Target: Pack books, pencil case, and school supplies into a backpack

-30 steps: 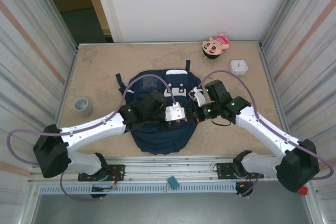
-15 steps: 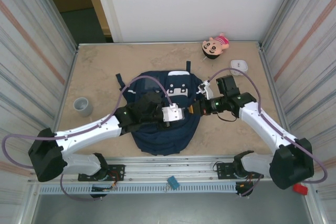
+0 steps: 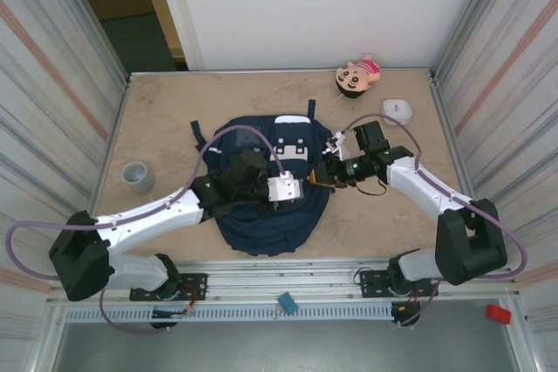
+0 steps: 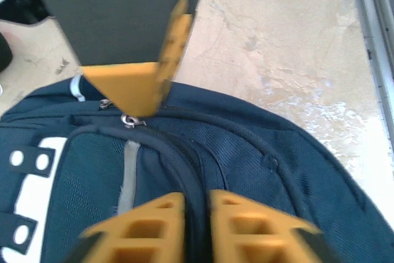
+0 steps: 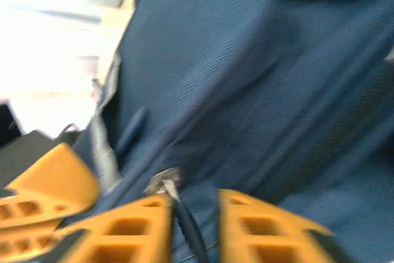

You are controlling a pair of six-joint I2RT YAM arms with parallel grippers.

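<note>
Grey cup (image 3: 137, 177) stood on the desk (image 3: 174, 111) well left of the backpack (image 3: 261, 226), apart from it. The backpack lay flat mid-desk, navy, with white patches (image 3: 295, 144) on the pocket at its far end.

Left arm (image 3: 157, 211) stretched across the backpack's left half. The left jaws were low over the backpack's right part, close to its right edge. In the left wrist view the left jaws were parted by only a narrow slit. A raised zip seam (image 4: 178, 152) of the backpack ran straight into that slit. Could not tell whether the jaws pinched the seam or just straddled it.

The right jaws pointed in from the backpack's right side, facing the left jaws. The two sets of tips were near each other over the same seam. The right wrist view was blurred, but the right jaws stood partly open with a clear gap. A metal zip pull (image 5: 163, 181) lay on the backpack just ahead of the tips. Its dark cord (image 5: 188, 232) ran back into the gap, nearer one side, and nothing was clamped.

Pink doll (image 3: 359, 73) lay beyond the backpack's far right corner, at the desk's far edge. Small white box (image 3: 397, 111) sat right of the backpack's far end, well apart from it.
</note>
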